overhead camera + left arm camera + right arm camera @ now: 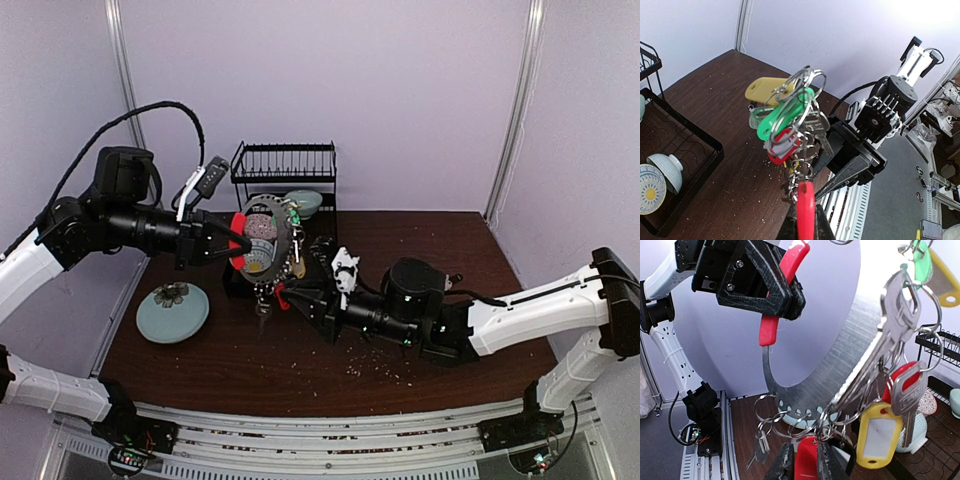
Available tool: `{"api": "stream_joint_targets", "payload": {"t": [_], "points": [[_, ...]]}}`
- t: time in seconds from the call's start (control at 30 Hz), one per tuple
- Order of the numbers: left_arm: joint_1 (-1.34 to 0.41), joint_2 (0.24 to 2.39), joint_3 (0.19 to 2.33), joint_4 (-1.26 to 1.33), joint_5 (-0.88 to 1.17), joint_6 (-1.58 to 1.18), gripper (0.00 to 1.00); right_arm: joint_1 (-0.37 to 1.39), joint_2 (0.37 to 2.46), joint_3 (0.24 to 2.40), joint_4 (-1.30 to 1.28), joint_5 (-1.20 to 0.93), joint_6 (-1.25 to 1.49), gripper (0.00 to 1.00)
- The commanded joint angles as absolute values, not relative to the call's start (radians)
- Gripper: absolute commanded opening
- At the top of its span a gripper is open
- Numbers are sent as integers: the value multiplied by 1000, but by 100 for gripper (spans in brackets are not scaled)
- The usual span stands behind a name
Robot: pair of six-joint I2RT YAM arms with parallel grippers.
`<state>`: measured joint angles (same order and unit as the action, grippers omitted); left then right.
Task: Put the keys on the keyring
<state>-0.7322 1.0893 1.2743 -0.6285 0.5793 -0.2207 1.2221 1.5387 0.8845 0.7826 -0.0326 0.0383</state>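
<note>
The keyring (268,243) hangs in mid-air between both arms: a curved metal band (840,360) with a red handle and several small rings. A silver key (887,335), a red-headed key (907,387) and yellow (877,434), green (782,116) and red (785,146) tags dangle from it. My left gripper (236,243) is shut on the red handle (806,207). My right gripper (287,298) is closing on another red thing (806,461) from below. A dark flower-shaped thing lies on a teal plate (172,322) at the left.
A black dish rack (285,175) stands at the back with a pale bowl (305,203) in it; the left wrist view shows its tray (700,165) with bowls (665,170). Crumbs dot the brown table (400,375). Walls close in on both sides.
</note>
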Motion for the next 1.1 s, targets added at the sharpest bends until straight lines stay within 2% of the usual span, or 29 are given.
{"api": "stream_joint_targets", "payload": {"t": [0.0, 0.27, 0.53, 0.77, 1.07], "points": [[-732, 1071, 1275, -541, 577, -228, 0, 1229, 1548, 918, 836, 43, 12, 16], [-733, 1065, 1275, -536, 554, -227, 0, 1233, 1540, 922, 805, 32, 26, 13], [-732, 1046, 1256, -473, 499, -272, 0, 1324, 1447, 825, 788, 200, -78, 14], [-733, 1037, 1253, -465, 488, -279, 0, 1395, 1551, 873, 939, 397, -276, 15], [-733, 1031, 1255, -463, 490, -278, 0, 1392, 1629, 944, 988, 451, -379, 13]]}}
